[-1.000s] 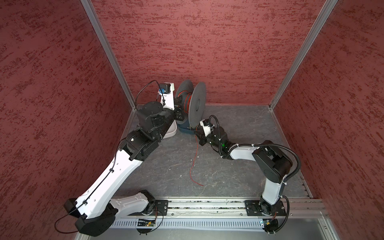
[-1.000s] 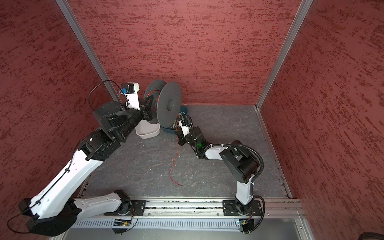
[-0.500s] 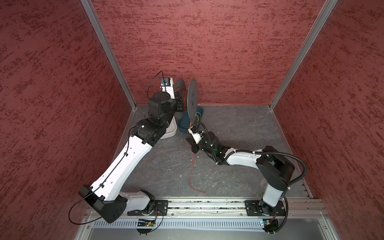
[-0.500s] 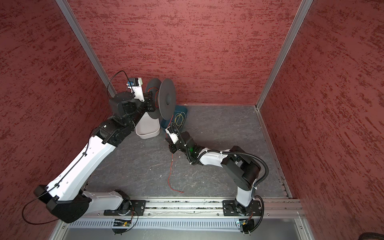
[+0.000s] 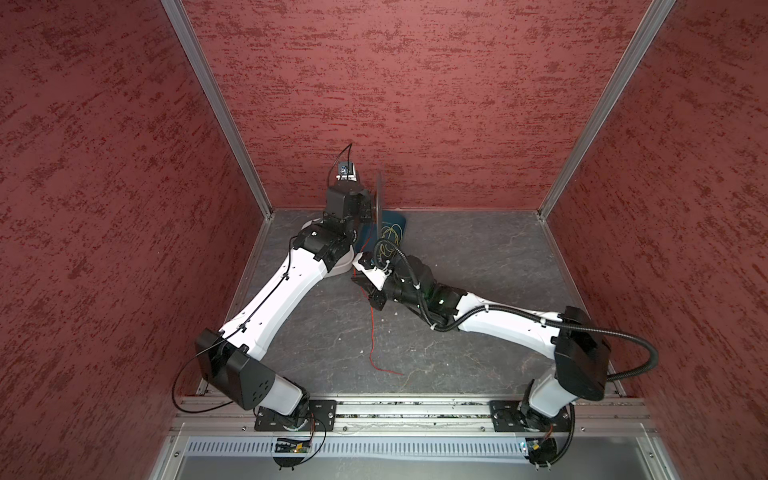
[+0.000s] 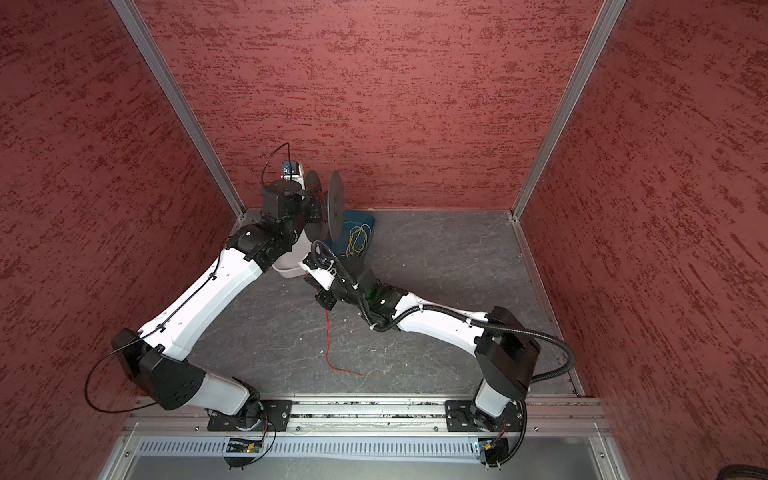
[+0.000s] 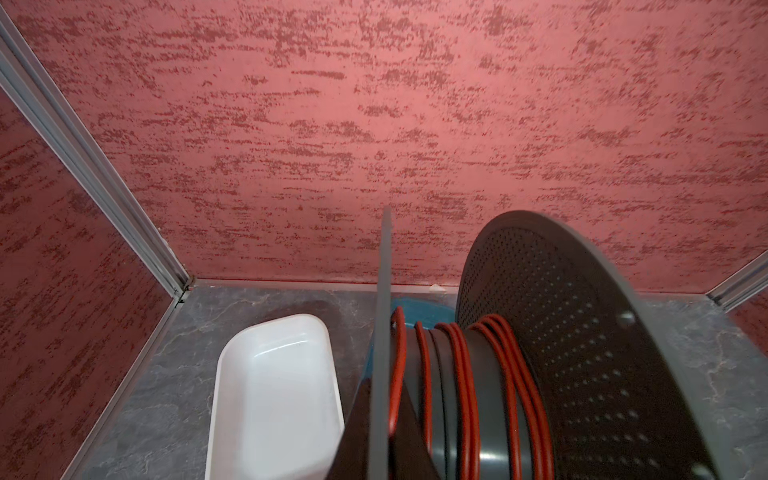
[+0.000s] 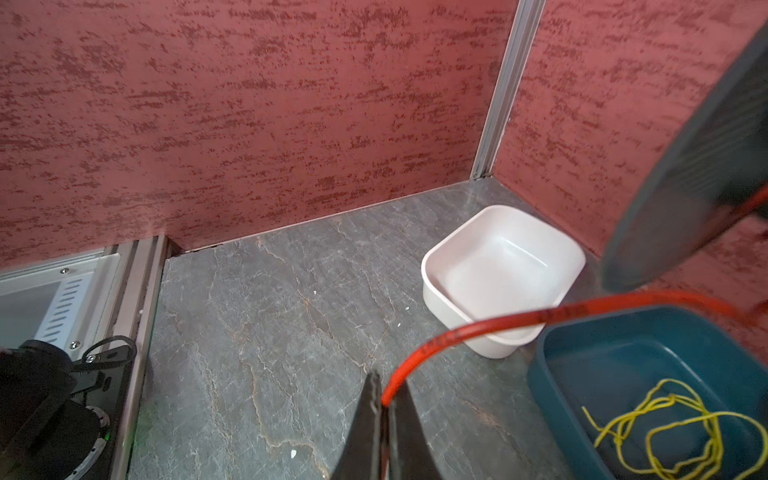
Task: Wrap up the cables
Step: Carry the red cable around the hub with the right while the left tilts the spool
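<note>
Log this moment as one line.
left gripper: shut on spool | right gripper: shut on red cable | wrap: partial, tail on table

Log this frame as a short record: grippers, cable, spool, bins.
left gripper: shut on a spool flange
right gripper: shut on red cable
spool: grey, flanges upright, several red turns on its hub
red cable: runs from spool to right gripper; loose tail lies on table
white bin: empty
blue bin: holds yellow wire
</note>
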{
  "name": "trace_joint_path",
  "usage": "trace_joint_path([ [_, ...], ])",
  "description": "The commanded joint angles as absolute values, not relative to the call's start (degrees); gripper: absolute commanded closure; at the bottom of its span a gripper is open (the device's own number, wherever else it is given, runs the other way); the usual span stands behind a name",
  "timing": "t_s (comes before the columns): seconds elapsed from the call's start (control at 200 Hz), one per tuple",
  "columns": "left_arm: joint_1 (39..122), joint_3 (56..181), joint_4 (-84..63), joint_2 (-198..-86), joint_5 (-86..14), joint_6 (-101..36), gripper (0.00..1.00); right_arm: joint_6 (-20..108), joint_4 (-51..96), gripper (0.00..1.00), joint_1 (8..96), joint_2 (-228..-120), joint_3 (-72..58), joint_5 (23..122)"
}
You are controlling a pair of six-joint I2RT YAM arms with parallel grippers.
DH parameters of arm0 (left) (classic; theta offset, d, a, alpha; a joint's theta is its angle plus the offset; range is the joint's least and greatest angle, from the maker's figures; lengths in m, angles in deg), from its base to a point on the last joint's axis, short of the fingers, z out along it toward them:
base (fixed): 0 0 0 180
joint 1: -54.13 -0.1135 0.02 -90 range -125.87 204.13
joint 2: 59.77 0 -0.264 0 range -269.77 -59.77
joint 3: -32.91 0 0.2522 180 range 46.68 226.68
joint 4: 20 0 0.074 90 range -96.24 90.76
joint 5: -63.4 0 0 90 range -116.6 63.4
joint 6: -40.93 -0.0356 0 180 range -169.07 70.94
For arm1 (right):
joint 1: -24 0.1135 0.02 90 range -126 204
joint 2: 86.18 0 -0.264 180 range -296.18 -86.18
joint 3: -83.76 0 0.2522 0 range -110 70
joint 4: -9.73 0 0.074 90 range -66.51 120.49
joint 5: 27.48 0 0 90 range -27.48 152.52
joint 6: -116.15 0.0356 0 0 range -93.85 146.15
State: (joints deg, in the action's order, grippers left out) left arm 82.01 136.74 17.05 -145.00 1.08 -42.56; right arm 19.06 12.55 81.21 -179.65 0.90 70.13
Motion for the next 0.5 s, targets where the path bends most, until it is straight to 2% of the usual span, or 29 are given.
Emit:
trace_joint_path([
  [0.0, 81.48, 136.22, 13.77, -143.11, 3.29, -42.59, 0.99, 14.11, 18.46, 1.0, 81.66, -174.47, -0.84, 66.93],
  [0.281, 81.91, 128.89, 17.14, -140.96, -0.12, -41.22, 1.0, 6.22, 24.68, 1.0, 80.31, -171.23, -3.9, 46.65],
  [0.496, 86.49, 124.29, 19.19, -138.25, -0.71, -44.7, 1.0, 4.05, 25.86, 1.0, 75.74, -171.87, -7.25, 37.78],
])
